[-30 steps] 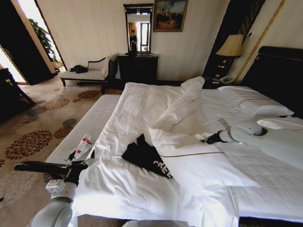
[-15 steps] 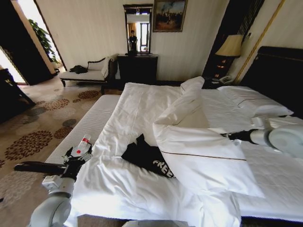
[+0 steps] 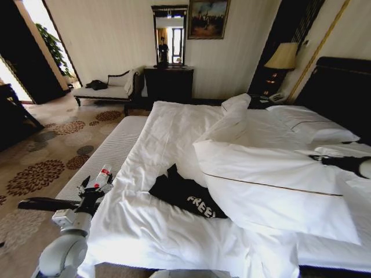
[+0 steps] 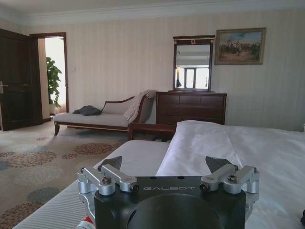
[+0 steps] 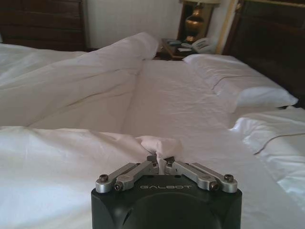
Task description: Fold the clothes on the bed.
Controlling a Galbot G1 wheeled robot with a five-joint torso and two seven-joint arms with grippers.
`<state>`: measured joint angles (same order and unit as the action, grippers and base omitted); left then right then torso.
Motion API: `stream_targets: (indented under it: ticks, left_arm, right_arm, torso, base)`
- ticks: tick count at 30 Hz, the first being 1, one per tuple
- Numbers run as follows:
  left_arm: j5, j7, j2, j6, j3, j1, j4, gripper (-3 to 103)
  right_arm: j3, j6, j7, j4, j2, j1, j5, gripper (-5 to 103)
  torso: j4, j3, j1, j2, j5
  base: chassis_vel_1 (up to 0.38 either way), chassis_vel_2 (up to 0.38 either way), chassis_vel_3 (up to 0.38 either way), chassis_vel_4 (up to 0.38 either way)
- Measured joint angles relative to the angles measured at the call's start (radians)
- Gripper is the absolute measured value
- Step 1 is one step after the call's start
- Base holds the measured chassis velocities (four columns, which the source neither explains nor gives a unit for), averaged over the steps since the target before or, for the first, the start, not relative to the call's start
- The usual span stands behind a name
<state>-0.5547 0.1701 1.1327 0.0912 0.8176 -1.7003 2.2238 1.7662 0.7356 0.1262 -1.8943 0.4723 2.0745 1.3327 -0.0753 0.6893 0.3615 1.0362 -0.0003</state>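
The clothes, a black T-shirt (image 3: 184, 196) with white lettering, lie crumpled near the bed's (image 3: 168, 124) front left part, their right side tucked under the folded-back white duvet (image 3: 261, 185). My right gripper (image 3: 316, 157) hovers over the right half of the bed, shut on a pinch of that duvet (image 5: 71, 157); in the right wrist view the gripper (image 5: 160, 161) clamps a small bunch of white fabric. At the bed's left edge, left of the T-shirt, my left gripper (image 3: 97, 186) stands open and holds nothing. Its spread fingers (image 4: 110, 164) show in the left wrist view.
A white ribbed bench (image 3: 110, 150) runs along the bed's left side over patterned carpet (image 3: 40, 168). Pillows (image 3: 313, 124) and the dark headboard (image 3: 342, 87) are at the right. A chaise lounge (image 3: 107, 90), dresser (image 3: 168, 81) and lamp (image 3: 282, 57) line the far wall.
My right gripper has moved to the right, dragging the duvet's folded edge with it. More of the T-shirt's lettering is uncovered. The left gripper has barely shifted.
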Motion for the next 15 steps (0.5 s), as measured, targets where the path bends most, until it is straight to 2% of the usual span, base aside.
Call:
stream_targets:
  ticks: [4, 5, 8, 12, 15]
  left_arm:
    - [0.005, 0.017, 0.0, 0.012, -0.005, 0.001, 0.011, 97]
    - [0.005, 0.017, 0.0, 0.012, -0.005, 0.001, 0.011, 97]
    - [0.015, 0.025, 0.009, 0.014, -0.002, -0.016, 0.018, 100]
    - [0.027, 0.03, 0.017, 0.014, -0.006, -0.023, 0.019, 100]
    - [0.049, 0.036, 0.026, 0.014, -0.027, -0.034, 0.022, 100]
  right_arm:
    - [0.085, 0.0, 0.006, -0.008, 0.112, 0.012, -0.046, 1]
    - [0.085, 0.0, 0.006, -0.008, 0.112, 0.012, -0.046, 1]
    - [0.153, 0.0, 0.002, 0.031, 0.179, 0.021, -0.068, 1]
    - [0.217, 0.0, -0.004, 0.08, 0.228, 0.022, -0.082, 1]
    - [0.287, 0.0, -0.013, 0.145, 0.289, -0.013, -0.148, 1]
  torso:
    - [-0.0004, 0.0, 0.0, 0.0, -0.0002]
    - [-0.0004, 0.0, 0.0, 0.0, -0.0002]
    - [-0.0003, 0.0, 0.0, 0.0, 0.0]
    - [0.0, 0.0, 0.0, 0.0, 0.0001]
    - [-0.0005, 0.0, 0.0, 0.0, -0.0003]
  base:
    - [0.0, 0.0, 0.0, 0.0]
    - [0.0, 0.0, 0.0, 0.0]
    - [0.0, 0.0, 0.0, 0.0]
    - [0.0, 0.0, 0.0, 0.0]
    - [0.0, 0.0, 0.0, 0.0]
